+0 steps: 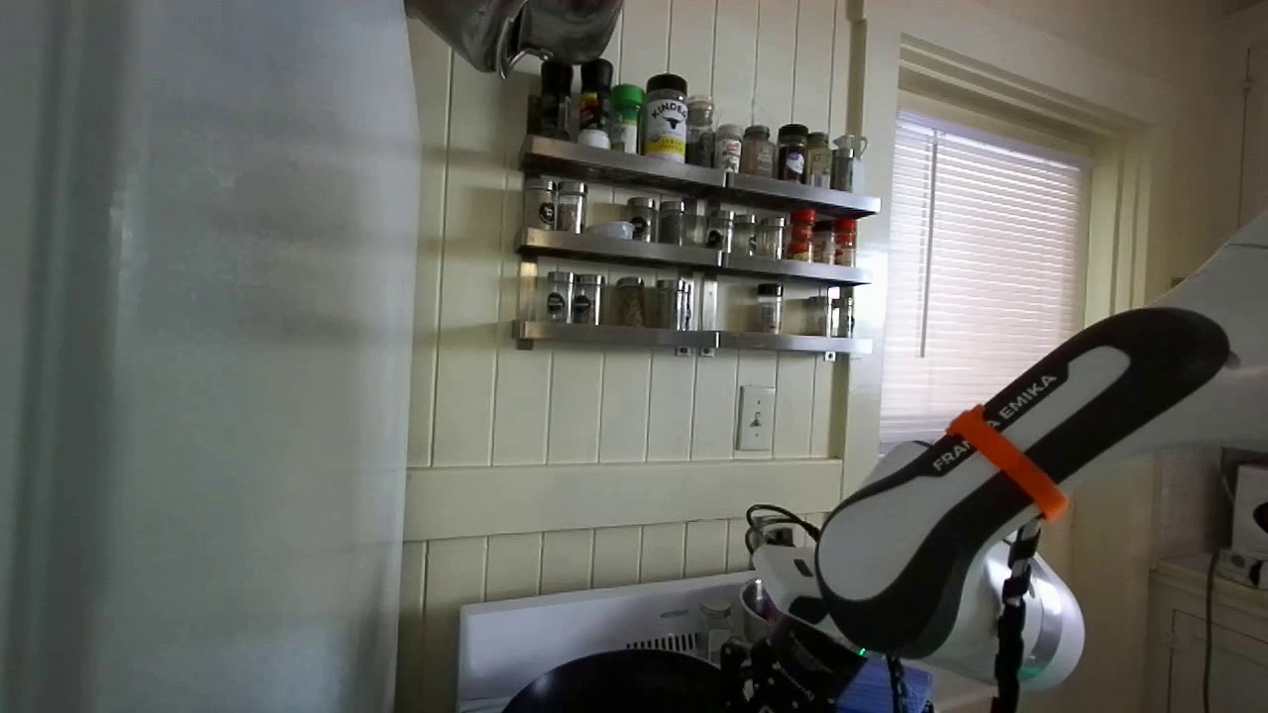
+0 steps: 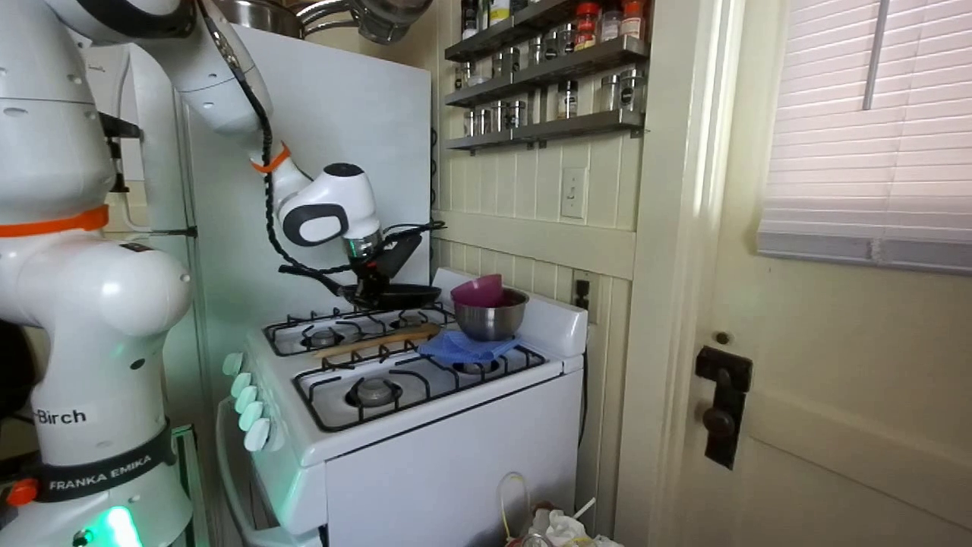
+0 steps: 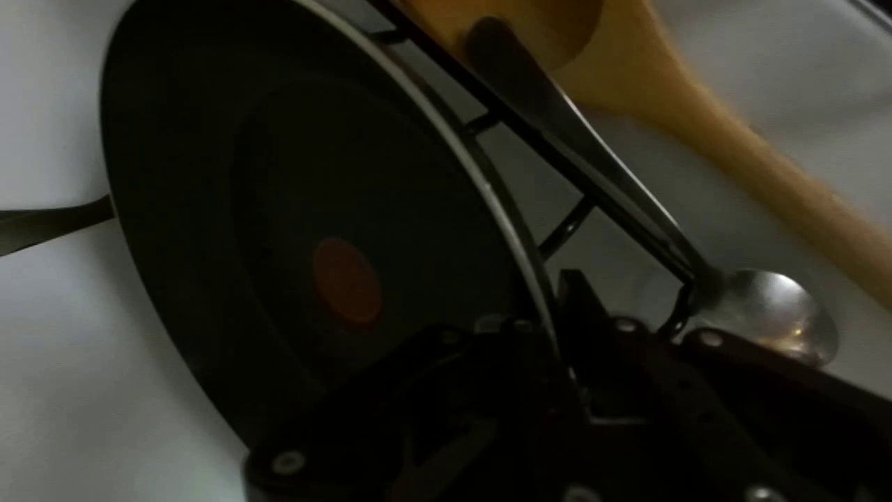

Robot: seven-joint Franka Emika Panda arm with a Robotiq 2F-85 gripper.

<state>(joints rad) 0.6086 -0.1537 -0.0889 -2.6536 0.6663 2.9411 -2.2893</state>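
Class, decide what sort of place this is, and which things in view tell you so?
A kitchen, probably in a home: there is a gas stove with a frying pan at its burner grates, and spice jars line wall shelves.

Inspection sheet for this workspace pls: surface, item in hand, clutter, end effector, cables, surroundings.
Surface: white gas stove with black grates.
Item in hand: black frying pan, red spot inside; cannot tell whether it touches the grates.
Clutter: wooden spoon and metal spoon beside the pan; blue cloth; magenta bowl tilted inside a metal bowl.
End effector: closing on the pan's rim.
Cables: black braided cable along the robot arm; plug ends not checked, too small to judge.
Surroundings: metal shelves of spice jars, white refrigerator, door, white blinds.
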